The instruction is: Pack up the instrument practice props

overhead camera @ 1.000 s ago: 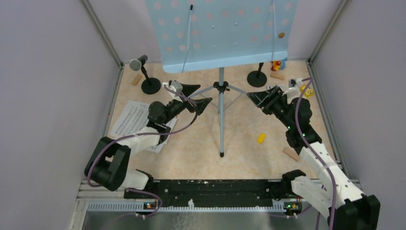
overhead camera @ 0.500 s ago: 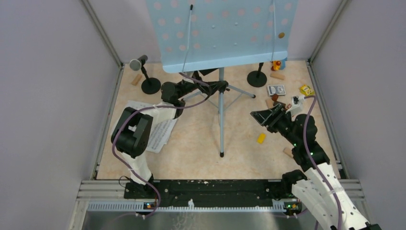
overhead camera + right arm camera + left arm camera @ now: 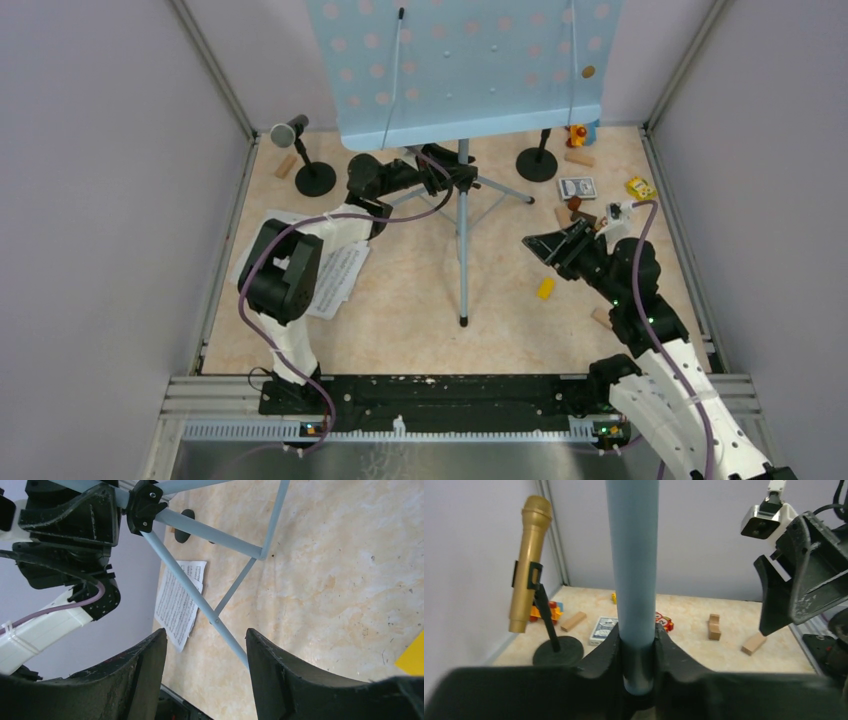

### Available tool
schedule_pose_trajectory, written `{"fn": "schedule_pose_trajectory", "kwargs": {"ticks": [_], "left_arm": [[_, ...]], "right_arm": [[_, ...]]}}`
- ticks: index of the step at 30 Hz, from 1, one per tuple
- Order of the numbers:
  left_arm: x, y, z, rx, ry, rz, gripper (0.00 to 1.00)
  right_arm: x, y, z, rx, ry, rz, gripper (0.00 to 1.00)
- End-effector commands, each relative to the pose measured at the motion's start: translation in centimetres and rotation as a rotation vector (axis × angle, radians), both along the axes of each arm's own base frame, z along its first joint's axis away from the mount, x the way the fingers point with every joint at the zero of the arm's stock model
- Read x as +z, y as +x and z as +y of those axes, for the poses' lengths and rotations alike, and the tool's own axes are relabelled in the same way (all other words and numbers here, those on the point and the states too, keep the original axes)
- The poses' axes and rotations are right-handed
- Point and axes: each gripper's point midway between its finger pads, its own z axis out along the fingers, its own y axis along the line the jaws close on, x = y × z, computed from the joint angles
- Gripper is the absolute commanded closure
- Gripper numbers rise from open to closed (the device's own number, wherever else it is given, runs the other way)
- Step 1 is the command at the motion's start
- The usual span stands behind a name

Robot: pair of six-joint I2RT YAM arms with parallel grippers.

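The light blue hole-punched music desk (image 3: pixel 465 70) stands on a pale pole (image 3: pixel 631 555) over grey tripod legs (image 3: pixel 462 260). My left gripper (image 3: pixel 455 172) is shut on that pole just above the tripod hub, its jaws pressed to both sides of it (image 3: pixel 639 652). My right gripper (image 3: pixel 545 243) hangs open right of the stand, with only floor and a tripod leg (image 3: pixel 200 600) between its fingers. White music sheets (image 3: pixel 335 275) lie at the left. A dark microphone (image 3: pixel 290 131) sits in a round-based holder (image 3: pixel 315 180). A gold microphone (image 3: pixel 529 565) rests in another holder (image 3: pixel 558 652).
A box of playing cards (image 3: pixel 576 187) lies at the back right, among wooden blocks (image 3: pixel 605 318) and colourful toys (image 3: pixel 640 187). A yellow block (image 3: pixel 545 289) lies just under my right gripper. Grey walls close in the floor on three sides.
My left gripper has reached forward to the stand's pole and closed on it. The right arm drew back from the tripod and has since barely moved, open.
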Motion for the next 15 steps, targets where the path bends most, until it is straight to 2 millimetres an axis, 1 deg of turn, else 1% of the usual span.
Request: {"fn": "schedule_pose_trajectory", "kwargs": {"ticks": [1,3,6,8,9,11,12,15], "left_arm": [[-0.2,-0.4,-0.1,-0.023,0.077,-0.021,0.87],[-0.4,-0.1,-0.2,-0.020,0.090,-0.003,1.00],[-0.3,-0.3,-0.2,-0.022,0.096,-0.009,1.00],[-0.4,-0.4,-0.1,-0.026,0.107,-0.017,1.00],[-0.4,-0.5,0.0,-0.025,0.110,-0.023,1.00],[-0.5,-0.8,0.1,-0.019,0.115,-0.038,1.00],[-1.0,-0.9,0.1,-0.018,0.123,-0.035,1.00],[-1.8,-0.9,0.3,-0.005,0.145,-0.039,1.00]], "right_arm": [[2.3,0.5,0.2,0.006,0.019,-0.056,0.41],[2.3,0.8,0.4,0.005,0.031,-0.054,0.43],[3.1,1.5,1.1,0.022,0.079,-0.052,0.45],[4.0,2.2,1.9,0.038,0.141,-0.046,0.40],[4.7,2.7,2.2,0.043,0.181,-0.051,0.39],[5.4,3.7,2.8,0.038,0.270,-0.029,0.38],[6.2,4.3,3.0,0.033,0.325,-0.029,0.38],[6.5,6.5,3.3,-0.018,0.450,0.044,0.40]]}}
